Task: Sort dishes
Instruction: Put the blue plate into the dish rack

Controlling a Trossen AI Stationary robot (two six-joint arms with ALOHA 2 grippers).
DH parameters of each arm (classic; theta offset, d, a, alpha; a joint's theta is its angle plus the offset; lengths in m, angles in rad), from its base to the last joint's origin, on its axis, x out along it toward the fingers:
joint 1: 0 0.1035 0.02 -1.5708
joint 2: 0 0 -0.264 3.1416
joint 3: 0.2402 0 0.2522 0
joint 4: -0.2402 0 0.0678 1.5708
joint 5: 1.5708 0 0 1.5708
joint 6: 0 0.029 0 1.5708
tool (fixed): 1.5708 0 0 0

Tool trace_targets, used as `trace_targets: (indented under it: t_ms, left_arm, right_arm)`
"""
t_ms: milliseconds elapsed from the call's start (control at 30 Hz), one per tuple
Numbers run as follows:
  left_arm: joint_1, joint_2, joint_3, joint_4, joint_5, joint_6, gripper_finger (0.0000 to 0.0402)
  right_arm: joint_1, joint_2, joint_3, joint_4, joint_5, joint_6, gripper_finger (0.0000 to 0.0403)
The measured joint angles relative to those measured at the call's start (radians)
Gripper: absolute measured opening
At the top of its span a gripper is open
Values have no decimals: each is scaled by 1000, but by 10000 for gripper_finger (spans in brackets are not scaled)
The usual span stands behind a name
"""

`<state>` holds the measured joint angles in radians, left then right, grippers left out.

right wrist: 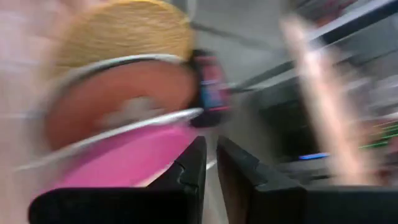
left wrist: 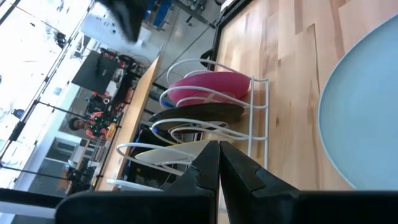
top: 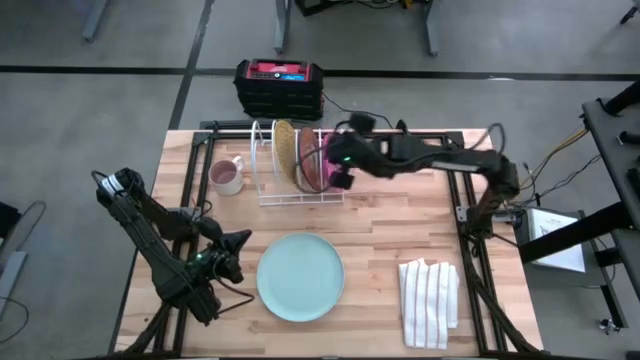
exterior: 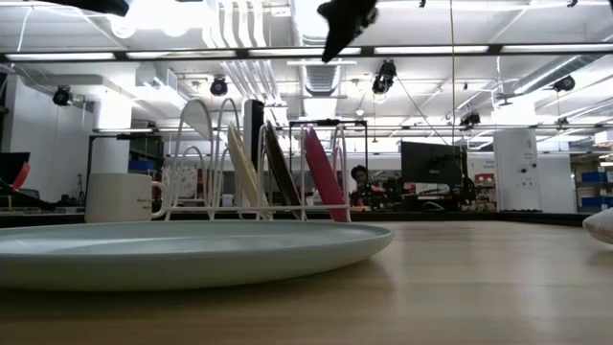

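Observation:
Three dishes stand on edge in the white wire rack [top: 290, 195] at the table's far side: a yellow speckled plate [top: 284, 145], an orange-brown one [top: 303, 160] and a magenta-pink one [top: 318, 172]. A pale teal plate [top: 300, 277] lies flat on the table near the front. My right gripper [top: 338, 168] hangs above the pink plate [right wrist: 124, 158], clear of it, with its fingers almost together and nothing between them. My left gripper [top: 240, 245] is shut and holds nothing; it waits at the table's near left, beside the teal plate.
A white mug [top: 226, 176] stands left of the rack. A white striped folded cloth [top: 429, 300] lies at the near right. A black and red box [top: 279, 88] sits behind the table's far edge. Bare wood lies between the rack and the teal plate.

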<state>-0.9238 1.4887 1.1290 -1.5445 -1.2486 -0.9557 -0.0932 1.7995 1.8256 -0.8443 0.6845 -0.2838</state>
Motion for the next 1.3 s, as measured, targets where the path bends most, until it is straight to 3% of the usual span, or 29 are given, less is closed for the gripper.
trace_targets:
  t_ms: [100, 167, 500, 733, 933, 1133, 1300]
  left_arm:
    - [10, 0, 0, 8, -1, 0, 0]
    - [18, 0, 0, 16, -1, 3, 0]
    - [42, 0, 4, 94, 22, 40, 0]
    - [48, 1, 101, 278, 143, 209, 0]
    - [49, 0, 136, 490, 346, 327, 0]
    - [48, 2, 31, 696, 498, 292, 0]
    - [48, 2, -85, 845, 560, 233, 0]
  right_arm:
    - [-5, -69, -10, -124, -183, 213, 25]
    - [4, -109, -41, -160, -239, 292, 23]
    - [97, -268, -343, -143, -275, 501, 24]
    - [159, -332, -587, 44, -280, 578, 28]
    - [167, -344, -758, 328, -451, 596, 24]
    - [170, -343, -920, 620, -552, 671, 34]
    - [176, -335, -1023, 733, -557, 779, 48]
